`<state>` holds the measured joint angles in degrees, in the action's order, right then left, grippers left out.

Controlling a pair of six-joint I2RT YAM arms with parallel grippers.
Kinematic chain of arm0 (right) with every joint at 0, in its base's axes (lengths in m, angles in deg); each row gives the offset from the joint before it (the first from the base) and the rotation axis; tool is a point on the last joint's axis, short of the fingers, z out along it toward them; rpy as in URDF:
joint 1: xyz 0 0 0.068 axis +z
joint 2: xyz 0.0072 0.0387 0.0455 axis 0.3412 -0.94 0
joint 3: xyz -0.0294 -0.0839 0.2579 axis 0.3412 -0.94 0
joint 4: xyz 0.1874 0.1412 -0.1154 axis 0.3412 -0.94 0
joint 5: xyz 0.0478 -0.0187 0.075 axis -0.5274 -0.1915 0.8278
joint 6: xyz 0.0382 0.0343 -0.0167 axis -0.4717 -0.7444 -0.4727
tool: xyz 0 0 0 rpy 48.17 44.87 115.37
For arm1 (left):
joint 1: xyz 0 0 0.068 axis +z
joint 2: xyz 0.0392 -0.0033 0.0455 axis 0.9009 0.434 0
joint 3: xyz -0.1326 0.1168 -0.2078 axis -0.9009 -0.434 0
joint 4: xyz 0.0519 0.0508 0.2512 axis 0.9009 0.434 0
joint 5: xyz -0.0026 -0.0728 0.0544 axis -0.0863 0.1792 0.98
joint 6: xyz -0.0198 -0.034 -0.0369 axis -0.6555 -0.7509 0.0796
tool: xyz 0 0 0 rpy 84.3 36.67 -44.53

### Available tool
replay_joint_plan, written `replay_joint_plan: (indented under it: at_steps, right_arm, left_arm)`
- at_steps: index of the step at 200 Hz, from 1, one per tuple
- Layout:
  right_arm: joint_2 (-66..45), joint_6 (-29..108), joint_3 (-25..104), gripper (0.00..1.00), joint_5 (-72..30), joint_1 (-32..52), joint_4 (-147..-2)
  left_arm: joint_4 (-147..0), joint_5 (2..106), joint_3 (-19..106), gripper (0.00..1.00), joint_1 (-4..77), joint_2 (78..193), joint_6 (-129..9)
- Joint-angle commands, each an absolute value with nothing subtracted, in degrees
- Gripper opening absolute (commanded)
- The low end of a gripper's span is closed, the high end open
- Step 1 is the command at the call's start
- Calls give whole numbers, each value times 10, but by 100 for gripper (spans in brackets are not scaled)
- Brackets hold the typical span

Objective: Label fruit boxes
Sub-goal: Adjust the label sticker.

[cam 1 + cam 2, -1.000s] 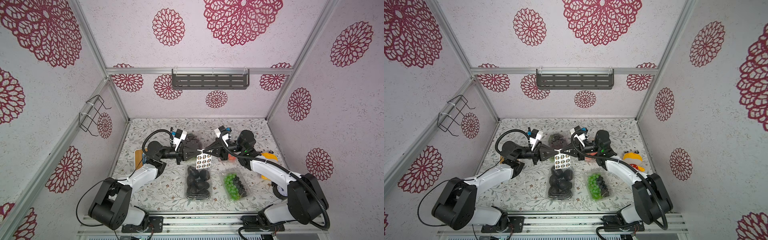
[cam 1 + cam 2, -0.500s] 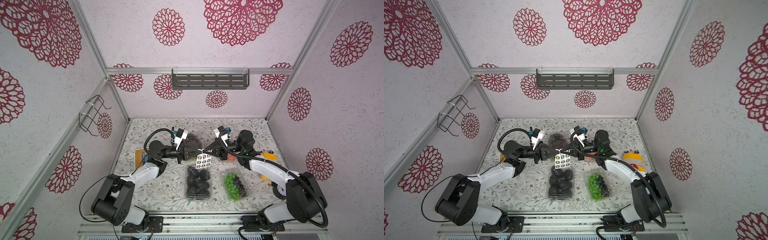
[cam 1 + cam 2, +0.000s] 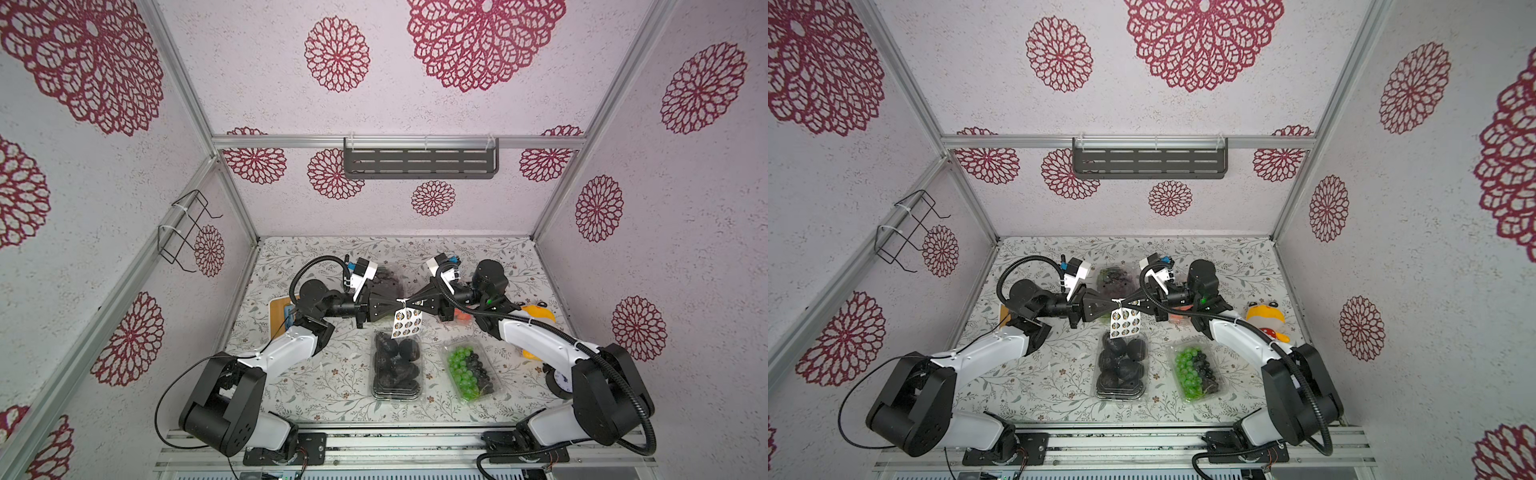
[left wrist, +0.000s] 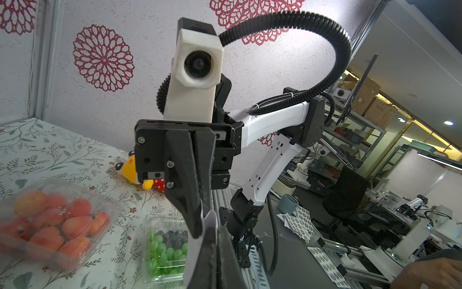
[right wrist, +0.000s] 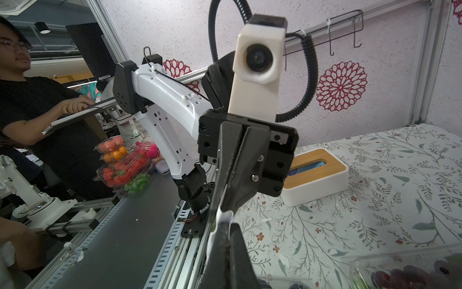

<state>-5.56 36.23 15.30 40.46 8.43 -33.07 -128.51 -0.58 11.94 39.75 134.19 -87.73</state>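
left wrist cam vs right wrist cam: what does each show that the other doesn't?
Left wrist only: right gripper head-on, clear plastic clamshell box of orange-red fruit, clear plastic clamshell box of green and black grapes, yellow plush toy.
Right wrist only: left gripper head-on, white box with wooden lid, black wire wall rack, person at a laptop.
Both: white sheet of round stickers pinched between both sets of shut jaws; floral tablecloth.
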Motion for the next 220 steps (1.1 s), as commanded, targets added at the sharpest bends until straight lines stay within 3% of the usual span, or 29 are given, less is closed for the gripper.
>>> replay_joint_plan:
  at_steps: [1, 66, 220]
  right_arm:
    - [-38, 416, 174, 0, 399, 86, -379]
    - [-30, 388, 160, 0, 416, 86, -335]
    - [-26, 366, 148, 0, 423, 86, -301]
  left_arm:
    - [-1266, 7, 130, 0, 391, 1323, -857]
    - [-1204, 22, 131, 0, 393, 1313, -813]
    - [-1232, 16, 132, 0, 396, 1328, -835]
